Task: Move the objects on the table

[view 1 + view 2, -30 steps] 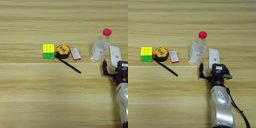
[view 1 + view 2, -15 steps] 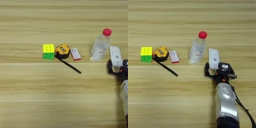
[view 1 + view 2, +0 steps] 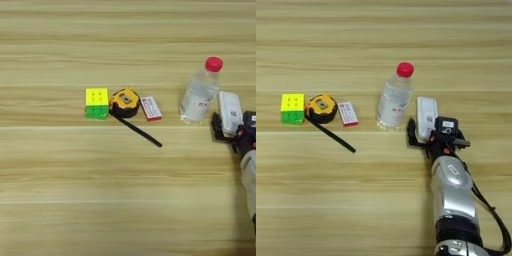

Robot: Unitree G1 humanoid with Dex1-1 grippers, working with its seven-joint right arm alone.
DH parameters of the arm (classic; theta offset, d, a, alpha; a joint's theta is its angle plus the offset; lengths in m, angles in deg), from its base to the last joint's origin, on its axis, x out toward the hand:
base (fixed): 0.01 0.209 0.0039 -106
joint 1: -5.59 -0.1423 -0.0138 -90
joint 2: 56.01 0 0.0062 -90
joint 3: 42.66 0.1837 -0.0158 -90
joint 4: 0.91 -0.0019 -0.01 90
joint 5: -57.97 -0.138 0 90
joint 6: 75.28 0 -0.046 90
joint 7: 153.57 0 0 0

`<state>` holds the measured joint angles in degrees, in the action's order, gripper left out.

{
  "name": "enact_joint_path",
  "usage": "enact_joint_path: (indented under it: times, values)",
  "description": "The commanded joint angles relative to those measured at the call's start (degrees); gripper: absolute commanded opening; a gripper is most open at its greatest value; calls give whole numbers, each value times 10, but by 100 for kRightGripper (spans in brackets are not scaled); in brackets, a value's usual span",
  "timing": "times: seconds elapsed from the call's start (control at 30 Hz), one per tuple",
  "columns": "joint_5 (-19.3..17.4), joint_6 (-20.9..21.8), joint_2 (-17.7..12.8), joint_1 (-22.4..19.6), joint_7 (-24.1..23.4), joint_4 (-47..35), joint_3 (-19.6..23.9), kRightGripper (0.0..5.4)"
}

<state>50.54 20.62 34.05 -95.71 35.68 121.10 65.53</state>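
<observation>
Light-brown wood with lengthwise grain stripes makes up the table (image 3: 381,200), which fills both views. Right at the pincer lies the white flat device (image 3: 426,116), a smooth, hard-looking slab with rounded corners; its long axis runs away from the robot, nearly in line with the silver forearm, and its near end is set between the two black fingers of the right gripper (image 3: 423,134). The fingers are spread on either side of that end; whether they already press on it cannot be told for certain, since the gripper itself hides one of them. A grip would thus seem to need only a closing across the short width of the slab.

Just to the pincer's left, close beside the device, stands the clear bottle (image 3: 392,101), upright, glossy plastic with a red cap, and probably easy to topple if the device is swung that way. Farther left, well apart from the pincer, a small red-white box (image 3: 347,113), a rounded yellow-black tape measure (image 3: 321,108) and a bright puzzle cube (image 3: 292,108) are lined up, with a thin black stick (image 3: 331,135) lying slantwise from under the tape measure.
</observation>
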Motion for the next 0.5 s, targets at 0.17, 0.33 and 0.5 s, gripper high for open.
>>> enact_joint_path:
  times: [0.17, 0.33, 0.5]
  values:
    - [-6, 11, -22, -36, 7, 17, -3, 529]
    - [-7, 13, -23, -32, 8, 14, -3, 469]
    - [-6, 13, -21, -28, 7, 6, -6, 401]
